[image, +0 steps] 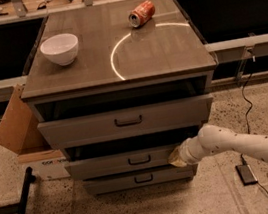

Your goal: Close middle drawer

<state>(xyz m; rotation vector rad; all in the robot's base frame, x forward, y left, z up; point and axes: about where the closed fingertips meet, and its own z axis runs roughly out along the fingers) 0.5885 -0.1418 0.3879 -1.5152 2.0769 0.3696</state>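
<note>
The middle drawer (127, 161) of the grey-brown cabinet is pulled out a little, with a dark gap above its low front panel and a small dark bar handle (139, 160) at its centre. My gripper (177, 157) is at the end of the white arm coming in from the lower right. It rests against the right end of the middle drawer's front panel. The top drawer (126, 122), with the taller front, is also pulled out and stands further forward. The lowest drawer front (140, 179) sits below.
On the cabinet top (167, 58) are a white bowl (60, 49) at the left and a red can (141, 13) lying on its side at the back. A cardboard box (21, 132) stands left of the cabinet. A black bar (20, 210) lies on the floor at lower left. A cable and small black device (247, 174) lie at the right.
</note>
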